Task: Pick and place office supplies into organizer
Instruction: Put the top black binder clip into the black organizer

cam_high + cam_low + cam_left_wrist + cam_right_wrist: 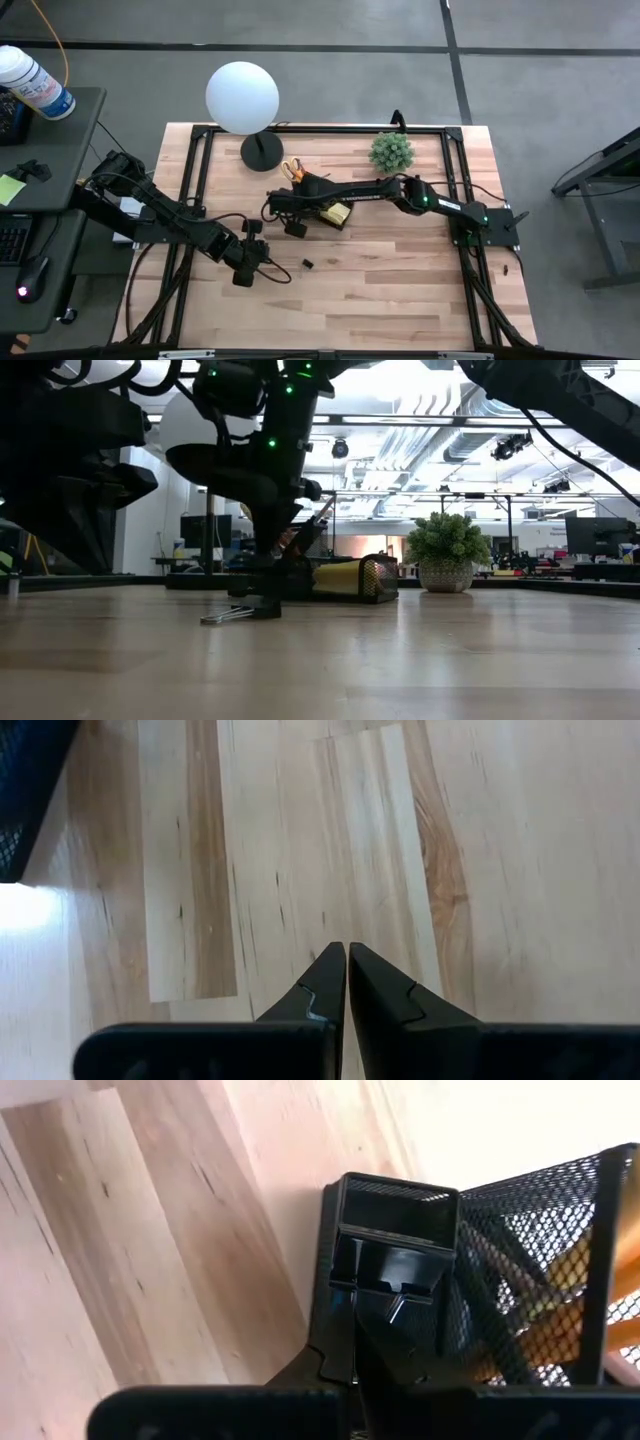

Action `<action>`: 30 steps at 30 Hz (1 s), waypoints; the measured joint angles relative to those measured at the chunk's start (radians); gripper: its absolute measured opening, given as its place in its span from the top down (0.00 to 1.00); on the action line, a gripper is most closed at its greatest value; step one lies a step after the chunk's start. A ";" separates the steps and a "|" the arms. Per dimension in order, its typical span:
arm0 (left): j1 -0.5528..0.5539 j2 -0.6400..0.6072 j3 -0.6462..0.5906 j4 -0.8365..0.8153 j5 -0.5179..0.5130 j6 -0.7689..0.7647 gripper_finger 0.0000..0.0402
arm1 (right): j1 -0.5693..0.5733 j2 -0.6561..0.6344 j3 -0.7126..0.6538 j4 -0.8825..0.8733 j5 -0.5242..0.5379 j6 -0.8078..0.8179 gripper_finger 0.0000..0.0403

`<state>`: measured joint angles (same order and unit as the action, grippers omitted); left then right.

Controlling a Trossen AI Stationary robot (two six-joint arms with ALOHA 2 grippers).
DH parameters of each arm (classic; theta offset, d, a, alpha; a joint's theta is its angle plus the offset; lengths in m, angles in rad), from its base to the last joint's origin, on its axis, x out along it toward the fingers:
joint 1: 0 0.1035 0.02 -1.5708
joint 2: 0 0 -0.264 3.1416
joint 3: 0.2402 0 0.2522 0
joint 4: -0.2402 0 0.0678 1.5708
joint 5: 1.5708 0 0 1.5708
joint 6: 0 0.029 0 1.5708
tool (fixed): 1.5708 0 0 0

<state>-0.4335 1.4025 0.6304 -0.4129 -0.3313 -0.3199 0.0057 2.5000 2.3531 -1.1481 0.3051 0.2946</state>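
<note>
Hovering shut, right jaws (272,205) at organizer (325,205), seemingly empty; left jaws (243,275) closed, empty, over desk (400,290). Next: fetching small black clip (308,264).

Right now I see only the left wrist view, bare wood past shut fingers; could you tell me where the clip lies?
Observer: The tiny black clip lies on the table, apart from the left gripper, on its right-arm side.
Operator: Thank you. Where is the other arm?
Observer: The right gripper is at the organizer, fingers shut.
Operator: Is anything in the organizer?
Observer: Yes, the scissors stand in it.
</note>
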 joint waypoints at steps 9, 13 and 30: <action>0.000 0.000 0.000 -0.001 -0.001 0.000 0.98 | -0.025 0.008 0.000 -0.028 -0.049 -0.032 1.00; 0.000 0.000 0.000 -0.001 -0.001 0.000 0.98 | -0.030 0.008 0.000 -0.036 -0.048 -0.034 1.00; 0.000 0.000 0.000 -0.001 -0.001 0.000 0.98 | -0.045 0.009 0.000 -0.071 -0.075 -0.012 0.92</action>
<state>-0.4335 1.4025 0.6304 -0.4137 -0.3325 -0.3199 -0.0391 2.5088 2.3528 -1.2190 0.2305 0.2827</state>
